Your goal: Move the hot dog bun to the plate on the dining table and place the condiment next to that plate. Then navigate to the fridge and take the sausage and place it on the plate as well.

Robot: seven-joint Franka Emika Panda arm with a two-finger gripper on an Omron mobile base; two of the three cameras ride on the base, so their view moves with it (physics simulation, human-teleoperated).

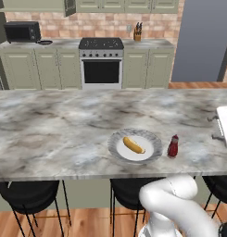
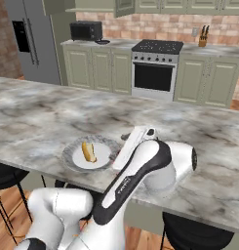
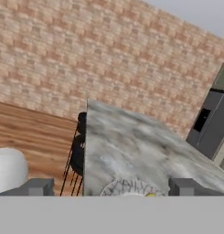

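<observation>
The hot dog bun (image 1: 133,145) lies on the round grey-rimmed plate (image 1: 153,154) near the front edge of the marble dining table (image 1: 50,125). Just right of that plate stands the red condiment (image 1: 173,146), upright. My gripper (image 1: 213,128) hovers above the table to the right of the bottle, open and holding nothing, fingers pointing left. In the right base view the bun (image 2: 89,152) rests on the plate (image 2: 71,150), and my arm hides the bottle. The hand view looks along the table past the open gripper (image 3: 112,187), with the plate rim (image 3: 125,188) low in the middle. The sausage is out of view.
The grey fridge (image 2: 28,39) stands shut at the far left beyond the table; it also shows in the hand view as the fridge (image 3: 209,128). Black stools (image 1: 29,194) sit under the table's near edge. Stove (image 1: 101,60), green cabinets and microwave (image 1: 22,31) line the back wall.
</observation>
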